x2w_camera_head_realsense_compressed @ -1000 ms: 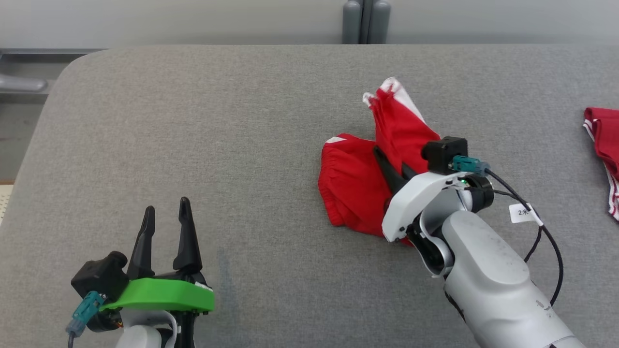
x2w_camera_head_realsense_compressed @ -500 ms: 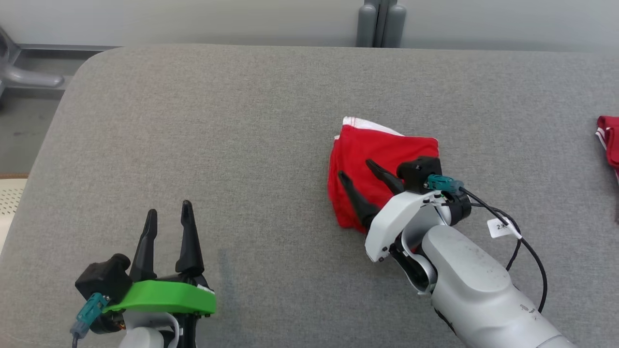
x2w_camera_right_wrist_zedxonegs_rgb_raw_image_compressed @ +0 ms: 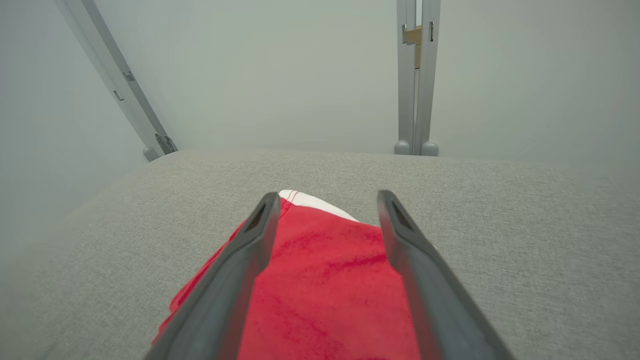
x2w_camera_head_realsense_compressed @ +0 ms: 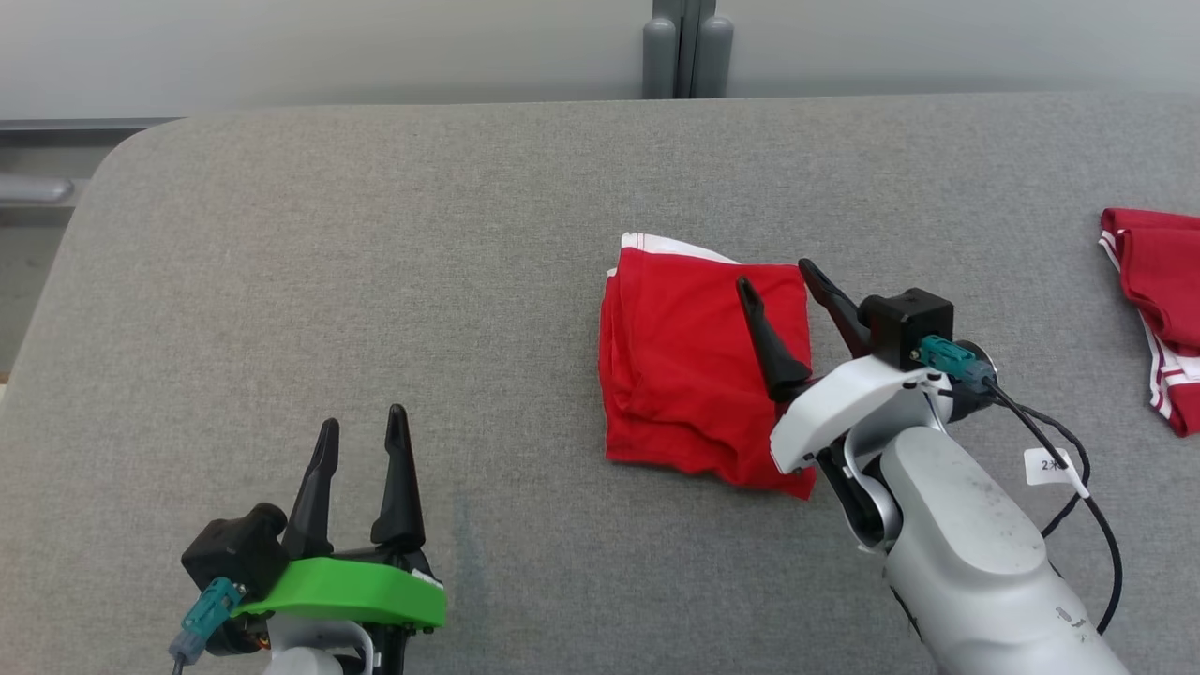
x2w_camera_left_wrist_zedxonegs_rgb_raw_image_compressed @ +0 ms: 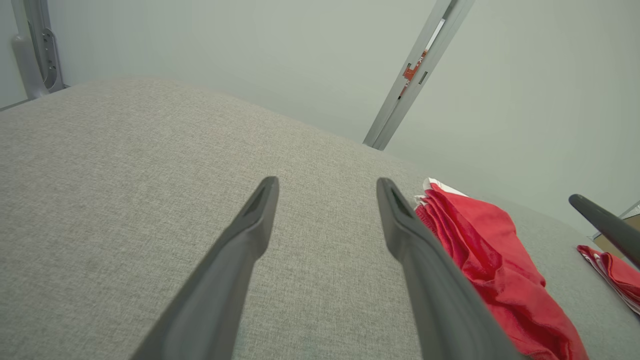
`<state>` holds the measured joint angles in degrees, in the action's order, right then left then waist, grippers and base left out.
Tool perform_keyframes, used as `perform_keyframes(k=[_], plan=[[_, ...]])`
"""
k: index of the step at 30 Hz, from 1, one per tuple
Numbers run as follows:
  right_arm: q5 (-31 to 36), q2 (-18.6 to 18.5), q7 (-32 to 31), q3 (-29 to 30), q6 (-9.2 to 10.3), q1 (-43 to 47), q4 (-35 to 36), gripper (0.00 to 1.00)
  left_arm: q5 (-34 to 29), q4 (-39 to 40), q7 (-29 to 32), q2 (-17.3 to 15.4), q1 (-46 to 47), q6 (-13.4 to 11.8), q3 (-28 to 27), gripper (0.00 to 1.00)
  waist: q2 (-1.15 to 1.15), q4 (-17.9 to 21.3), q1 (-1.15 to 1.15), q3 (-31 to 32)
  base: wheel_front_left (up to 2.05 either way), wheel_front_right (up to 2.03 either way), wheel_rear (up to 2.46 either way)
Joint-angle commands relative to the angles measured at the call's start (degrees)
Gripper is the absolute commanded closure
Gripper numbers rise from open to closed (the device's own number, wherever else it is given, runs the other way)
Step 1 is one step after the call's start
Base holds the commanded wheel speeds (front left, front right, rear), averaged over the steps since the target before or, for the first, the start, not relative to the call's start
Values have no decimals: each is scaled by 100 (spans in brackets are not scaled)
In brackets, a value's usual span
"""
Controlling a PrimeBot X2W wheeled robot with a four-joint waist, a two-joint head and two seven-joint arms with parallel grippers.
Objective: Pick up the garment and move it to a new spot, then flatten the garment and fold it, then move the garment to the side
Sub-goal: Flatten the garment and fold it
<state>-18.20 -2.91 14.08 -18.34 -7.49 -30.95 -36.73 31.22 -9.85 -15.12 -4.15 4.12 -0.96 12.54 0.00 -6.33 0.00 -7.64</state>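
Toward grey padded table's (x2w_camera_head_realsense_compressed: 375, 234) right edge, hovering released right gripper (x2w_camera_head_realsense_compressed: 773, 272) over folded red cloth garment (x2w_camera_head_realsense_compressed: 684, 375). Risking fingertip snagging it. Keeping left gripper (x2w_camera_head_realsense_compressed: 363, 415) spread.

left claw (x2w_camera_head_realsense_compressed: 361, 431) spread, right claw (x2w_camera_head_realsense_compressed: 776, 278) spread

A red striped cloth (x2w_camera_head_realsense_compressed: 1161, 272) lies at the grey table's (x2w_camera_head_realsense_compressed: 375, 281) right edge.

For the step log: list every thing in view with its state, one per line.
Red garment: folded, lying flat on the grey table, not gripped.
Right gripper: open, fingers over the garment's right edge.
Left gripper: open, empty, over bare table.
Second red garment: lying at the table's right edge, untouched.
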Motion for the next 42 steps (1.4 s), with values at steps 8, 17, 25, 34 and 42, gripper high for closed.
perform_keyframes(k=[8, 17, 25, 34, 42], plan=[[474, 1, 78, -102, 1, 340, 128, 63, -43, -23, -1, 20, 129, 52, 67, 0, 0, -87, 0, -203, 0, 0, 0], [14, -4, 69, -1127, 1, -120, -595, 100, -19, -108, -1, 54, 296, 91, 97, 0, 0, -458, 0, -382, 0, 0, 0], [-492, -5, -17, -2148, 1, -351, -1119, 100, -34, -140, -1, 75, 312, 106, 27, 0, 0, -658, 0, -438, 0, 0, 0], [-853, -2, 70, -2761, 1, -564, -941, 100, -121, -86, -2, 78, 275, 81, -150, 0, 0, -364, 0, -347, 0, 0, 0], [-442, -11, 109, -1595, 2, -181, 236, 0, -411, -8, -2, -58, 259, 76, -291, 0, 0, 153, 0, -89, 0, 0, 0]])
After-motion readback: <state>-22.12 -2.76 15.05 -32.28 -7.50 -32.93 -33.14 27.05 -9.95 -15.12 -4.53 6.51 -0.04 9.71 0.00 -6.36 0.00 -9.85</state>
